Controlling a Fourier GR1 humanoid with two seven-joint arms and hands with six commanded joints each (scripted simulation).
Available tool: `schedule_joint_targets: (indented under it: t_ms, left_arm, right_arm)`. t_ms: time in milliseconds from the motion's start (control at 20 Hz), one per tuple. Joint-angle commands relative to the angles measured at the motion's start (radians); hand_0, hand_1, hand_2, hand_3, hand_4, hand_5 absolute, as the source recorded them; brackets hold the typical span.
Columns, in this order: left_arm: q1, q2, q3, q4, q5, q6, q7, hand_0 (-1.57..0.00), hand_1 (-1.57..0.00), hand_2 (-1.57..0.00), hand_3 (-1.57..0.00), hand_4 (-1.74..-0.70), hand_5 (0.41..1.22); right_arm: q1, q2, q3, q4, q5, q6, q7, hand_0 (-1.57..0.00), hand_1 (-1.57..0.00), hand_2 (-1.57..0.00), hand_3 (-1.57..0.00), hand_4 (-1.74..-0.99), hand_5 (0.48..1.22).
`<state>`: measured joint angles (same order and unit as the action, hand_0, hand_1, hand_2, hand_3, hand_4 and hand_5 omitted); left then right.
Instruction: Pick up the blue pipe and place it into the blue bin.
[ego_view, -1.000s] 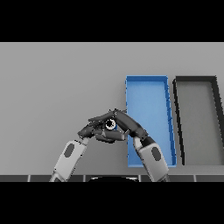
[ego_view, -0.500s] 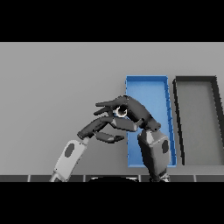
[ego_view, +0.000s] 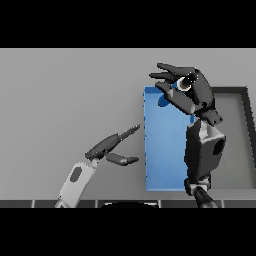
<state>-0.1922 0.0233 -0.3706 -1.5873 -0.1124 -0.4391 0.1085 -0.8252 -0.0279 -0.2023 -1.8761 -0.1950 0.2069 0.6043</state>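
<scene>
The blue pipe (ego_view: 164, 101) is seen only as a small blue patch beneath the fingers of the right hand (ego_view: 192, 92), which is raised over the far end of the blue bin (ego_view: 165, 165); the fingers are curled about a pale ring-like end at the palm, so the hand is judged to be clamped on the pipe, though most of the pipe is hidden; whether it is touching the bin floor cannot be told. The bin lies towards the right side of the worktop (ego_view: 70, 100), with a dark bin (ego_view: 235, 150) just beside it nearer the right edge. The left hand (ego_view: 112, 150) is held low over the worktop left of the blue bin, its fingers straight and apart, holding nothing. The pipe is judged to be stiff, light and smooth, hence liable to slip or roll; a hold around its middle would be preferred, and a low release inside the bin walls is advised.
</scene>
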Motion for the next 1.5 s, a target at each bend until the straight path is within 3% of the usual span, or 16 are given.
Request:
schedule_joint_targets:
  t_ms: [0, 200, 550, 850, 1000, 1100, 1200, 1250, 1300, 1350, 1400, 1450]
  left_arm:
    - [0.011, 0.001, -0.003, -0.004, 0.005, -0.005, 0.000, 0.00, 0.00, 0.00, 0.00, -0.95, 0.472]
    - [-0.010, 0.004, 0.013, 0.014, 0.005, 0.000, 0.000, 0.00, 0.00, 0.00, 0.00, -0.95, 0.470]
    - [-0.016, 0.011, 0.013, 0.037, -0.019, 0.011, -0.039, 0.00, 0.00, 0.00, 0.00, -0.93, 0.460]
    - [-0.018, 0.018, 0.016, 0.032, -0.028, 0.020, -0.053, 0.00, 0.00, 0.00, 0.00, -0.93, 0.467]
    - [-0.023, 0.020, 0.017, 0.033, -0.039, 0.031, -0.059, 0.00, 0.00, 0.00, 0.00, -0.92, 0.476]
    - [-0.015, 0.011, 0.007, 0.030, -0.039, 0.030, -0.066, 0.00, 0.00, 0.00, 0.00, -0.92, 0.480]
    - [-0.018, 0.019, 0.011, 0.029, -0.036, 0.026, -0.064, 0.00, 0.00, 0.00, 0.00, -0.92, 0.484]
    - [-0.011, 0.015, 0.006, 0.035, -0.048, 0.035, -0.074, 0.00, 0.00, 0.00, 0.00, -0.92, 0.486]
    - [-0.016, 0.013, 0.009, 0.042, -0.052, 0.040, -0.069, 0.00, 0.00, 0.00, 0.00, -0.92, 0.489]
    - [-0.022, 0.010, 0.008, 0.049, -0.055, 0.040, -0.060, 0.00, 0.00, 0.00, 0.00, -0.92, 0.491]
    - [-0.023, 0.011, 0.009, 0.050, -0.052, 0.038, -0.066, 0.00, 0.00, 0.00, 0.00, -0.92, 0.493]
    - [-0.019, 0.007, 0.006, 0.039, -0.049, 0.038, -0.070, 0.00, 0.00, 0.00, 0.00, -0.92, 0.493]
  right_arm:
    - [0.013, -0.017, -0.029, 0.011, 0.009, 0.001, 0.005, -1.57, -1.57, -1.57, -1.57, -1.498, 1.221]
    - [0.121, -0.047, -0.091, 0.039, 0.055, 0.010, 0.005, -1.57, -1.57, -1.57, -1.57, -1.499, 1.221]
    - [0.381, -0.049, -0.044, 0.070, 0.138, -0.040, 0.005, -1.57, -1.57, -1.57, -1.57, -1.500, 1.221]
    - [0.560, -0.078, 0.046, 0.141, 0.165, -0.184, 0.005, -1.57, -1.57, -1.57, -1.57, -1.499, 1.221]
    - [0.611, -0.128, 0.124, 0.187, 0.092, -0.279, 0.000, -1.57, -1.57, -1.57, -1.57, -1.497, 1.221]
    - [0.629, -0.158, 0.172, 0.171, 0.053, -0.328, -0.008, -1.57, -1.57, -1.57, -1.01, -1.585, 1.221]
    - [0.650, -0.174, 0.209, 0.150, 0.040, -0.373, -0.020, -1.57, -1.57, -1.57, -0.64, -1.641, 1.221]
    - [0.648, -0.184, 0.219, 0.155, 0.029, -0.398, -0.019, -1.57, -1.57, -1.57, -0.51, -1.661, 1.221]
    - [0.645, -0.192, 0.225, 0.165, 0.010, -0.421, -0.022, -1.57, -1.57, -1.57, -0.41, -1.677, 1.171]
    - [0.647, -0.195, 0.231, 0.174, 0.004, -0.443, -0.034, -1.57, -1.57, -1.52, -0.45, -1.626, 1.161]
    - [0.652, -0.196, 0.235, 0.184, -0.005, -0.465, -0.052, -1.36, -1.28, -1.23, -0.36, -1.553, 1.154]
    - [0.645, -0.209, 0.236, 0.196, -0.012, -0.493, -0.026, -1.08, -1.03, -0.99, -0.29, -1.469, 1.148]
